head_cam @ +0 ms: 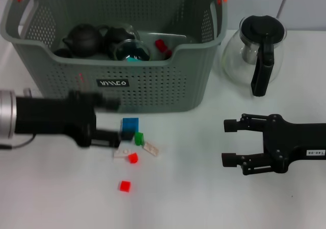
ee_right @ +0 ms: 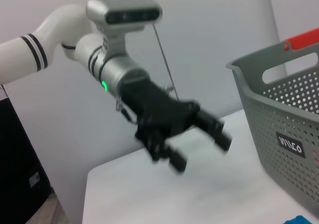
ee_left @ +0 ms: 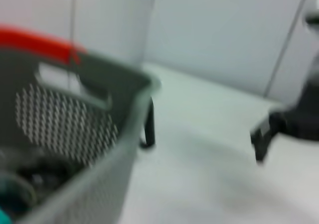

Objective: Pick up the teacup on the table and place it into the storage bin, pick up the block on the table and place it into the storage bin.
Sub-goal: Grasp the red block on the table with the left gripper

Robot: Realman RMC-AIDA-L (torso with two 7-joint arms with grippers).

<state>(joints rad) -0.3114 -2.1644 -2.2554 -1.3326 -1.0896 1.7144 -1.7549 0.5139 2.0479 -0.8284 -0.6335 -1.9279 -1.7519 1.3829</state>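
The storage bin (head_cam: 153,81) at twelve o'clock already holds dark teaware. Your left gripper (head_cam: 109,122), jaws apart and empty, hovers at nine o'clock beside the blocks (head_cam: 133,142). Right gripper (head_cam: 229,142) waits, jaws apart.

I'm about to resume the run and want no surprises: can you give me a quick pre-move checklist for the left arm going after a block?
1. Left gripper empty and open: ok, its fingers are spread in the right wrist view with nothing between them.
2. Blocks within reach: ok, the blue block and green block lie right beside the fingers.
3. Storage bin has room: ok, teapots sit in it but space remains.
4. Right gripper out of the way: ok, open and off to the right of the blocks.
5. Glass coffee pot away from the path: ok, right of the bin.
6. Teacup already binned: cannot tell.
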